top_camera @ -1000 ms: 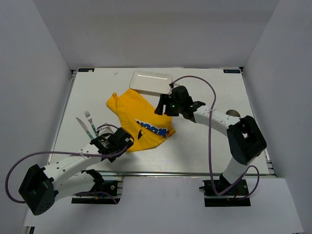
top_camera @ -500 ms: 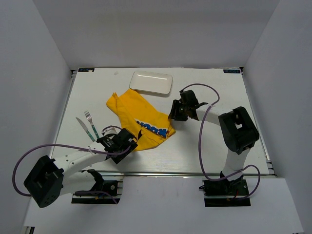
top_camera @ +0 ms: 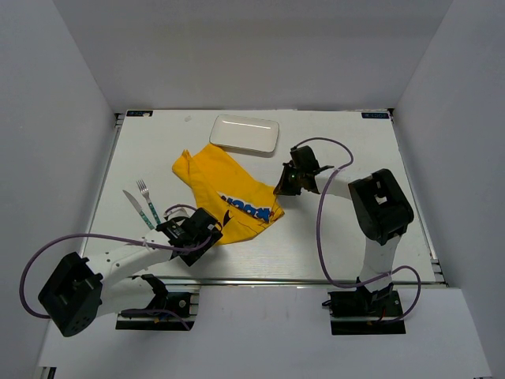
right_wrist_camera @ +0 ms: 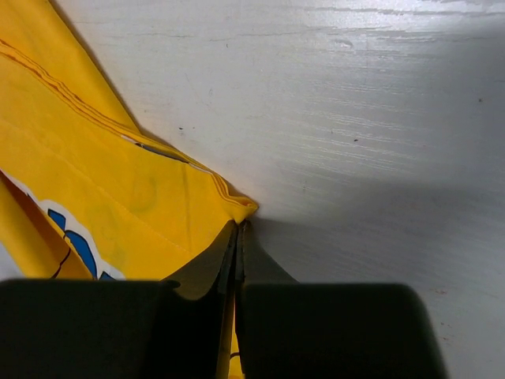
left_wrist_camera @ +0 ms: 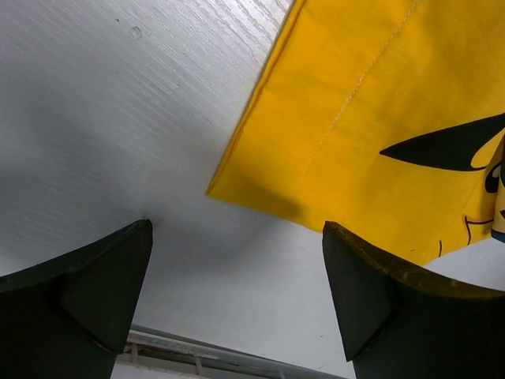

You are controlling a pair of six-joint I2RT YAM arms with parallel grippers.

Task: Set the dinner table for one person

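Pinching yellow Pikachu placemat corner in right gripper, closed tight, on dinner table; left gripper spread wide over near corner.

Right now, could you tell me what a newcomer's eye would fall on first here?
The crumpled yellow placemat mid-table, bright against the white dinner table. The right gripper is shut on its right corner; the left gripper stands open at its near corner. A white plate lies at the far edge, fork and knife at the left.

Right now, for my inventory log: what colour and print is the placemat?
Yellow placemat with blue-and-black print; top external view.
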